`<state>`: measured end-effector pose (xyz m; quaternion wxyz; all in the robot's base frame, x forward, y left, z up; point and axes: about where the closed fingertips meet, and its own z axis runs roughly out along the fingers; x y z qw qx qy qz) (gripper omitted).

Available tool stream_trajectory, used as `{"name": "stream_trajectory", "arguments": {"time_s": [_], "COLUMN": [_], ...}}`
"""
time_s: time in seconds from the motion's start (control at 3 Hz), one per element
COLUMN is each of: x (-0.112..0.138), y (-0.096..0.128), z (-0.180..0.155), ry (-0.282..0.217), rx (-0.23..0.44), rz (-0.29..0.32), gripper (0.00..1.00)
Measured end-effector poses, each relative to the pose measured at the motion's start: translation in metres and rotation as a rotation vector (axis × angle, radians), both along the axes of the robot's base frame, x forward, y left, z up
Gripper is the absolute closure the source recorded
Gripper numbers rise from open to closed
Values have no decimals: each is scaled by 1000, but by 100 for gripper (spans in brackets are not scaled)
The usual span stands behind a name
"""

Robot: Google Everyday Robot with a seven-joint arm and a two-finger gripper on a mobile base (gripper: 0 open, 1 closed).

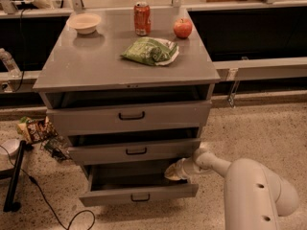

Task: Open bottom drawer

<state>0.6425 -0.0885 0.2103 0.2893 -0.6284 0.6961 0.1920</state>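
Note:
The grey cabinet (96, 66) has three drawers. The bottom drawer (139, 191) is pulled out the furthest, a shallow grey tray with a low front panel and a small black loop handle (140, 197). The middle drawer (135, 151) and the top drawer (130, 116) stand slightly out. My gripper (173, 172) reaches in from the right on a white arm (249, 190) and sits at the bottom drawer's right front corner, just under the middle drawer.
On the cabinet top are a white bowl (84, 23), a red can (142, 18), a red apple (183, 28) and a green chip bag (151, 51). Snack packets (36, 130) and a black cable (43, 198) lie on the floor at the left.

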Motion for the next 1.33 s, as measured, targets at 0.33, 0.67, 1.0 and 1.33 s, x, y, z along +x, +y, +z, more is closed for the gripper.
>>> {"name": "stream_trajectory", "arguments": {"time_s": [0.33, 0.67, 1.0, 1.33], "x": [12, 9, -13, -32], "y": [1, -1, -9, -12], "z": [-5, -19, -44, -54], "ry": [-53, -53, 12, 62], "rx": [-15, -47, -97, -113], "rz": [33, 64, 82, 84], "gripper": [100, 100, 100, 100]}}
